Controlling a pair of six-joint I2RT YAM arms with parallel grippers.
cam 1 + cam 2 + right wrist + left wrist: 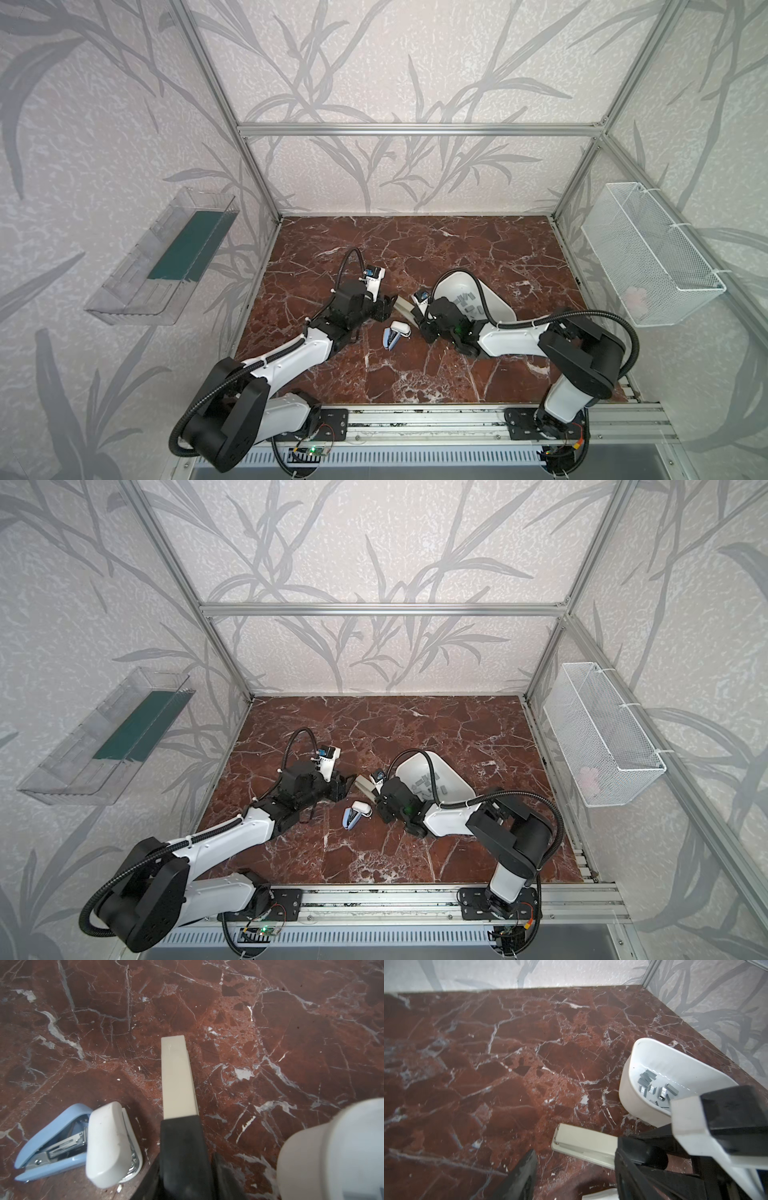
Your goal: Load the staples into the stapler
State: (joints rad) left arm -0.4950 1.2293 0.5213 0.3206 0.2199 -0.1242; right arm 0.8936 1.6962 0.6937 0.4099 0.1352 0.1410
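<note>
**Fig.** Bimanual set-up, stapler-loading task; staples not yet touched.

- **R gripper** (185, 1157): jaws narrow, appar. clamped on the near end of the beige stapler (176, 1076), which lies flat on the desk (291, 1043).
- **Axis:** the stapler's long axis runs from the R gripper straight toward the L gripper (386, 309). Its free end stops just beside the L fingertips.
- **L gripper:** jaws part-way apart, holding nothing. Both fingers show in the L wrist view, w/ the stapler's free end near them.
- **Staples** (652, 1085): loose heap of short grey strips in the white tray (631, 1095). The tray stands on the desk on the far side of the R gripper from the L arm. In both top views the R arm's wrist and cable cross part of it. The R arm is thus much nearer the staples. The L arm is well apart from them, w/ the stapler between.
- **Also on desk:** blue stapler (52, 1142) and white stapler (108, 1145), touching each other, near the beige one; the blue one gapes open.
- **Judgement:** the beige stapler's lid looks shut, so opening comes first, and the L gripper sits in line w/ the free end for that. The R gripper would have to let go and swing back to the tray for a strip.
</note>
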